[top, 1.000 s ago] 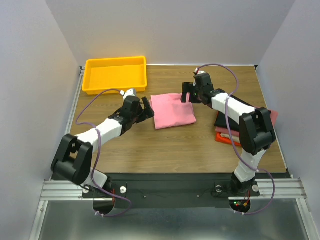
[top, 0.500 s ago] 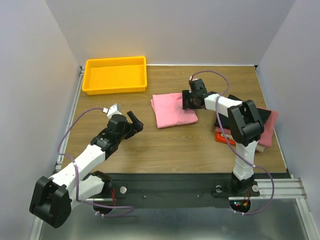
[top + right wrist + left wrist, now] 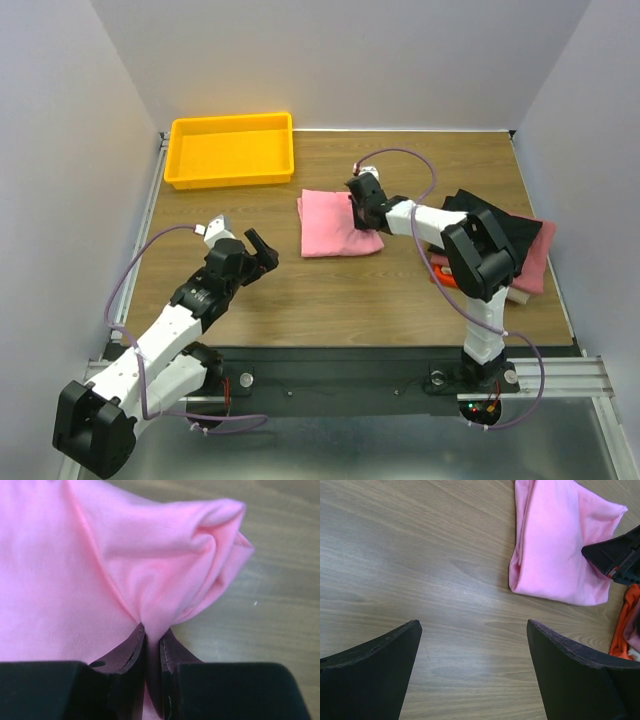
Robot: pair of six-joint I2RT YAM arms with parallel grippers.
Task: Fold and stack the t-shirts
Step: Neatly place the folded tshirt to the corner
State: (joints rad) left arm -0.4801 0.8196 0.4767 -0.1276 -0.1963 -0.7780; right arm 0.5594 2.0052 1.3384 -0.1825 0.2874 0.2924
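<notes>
A folded pink t-shirt lies on the table's middle. My right gripper sits at its right edge, shut on a pinched fold of the pink cloth; the cloth bunches up ahead of the fingers. My left gripper hovers open over bare wood to the left of the shirt, with nothing between its fingers. A stack of t-shirts sits at the right edge: black on top, with pink and orange-red showing under it.
A yellow plastic tray stands at the back left. Grey walls close in the table on three sides. The right arm's black gripper body shows at the shirt's edge in the left wrist view.
My right gripper has gone from open to shut on the pink shirt's right edge and shifted left, bunching the cloth. The left arm has drawn back from the shirt toward the near left.
</notes>
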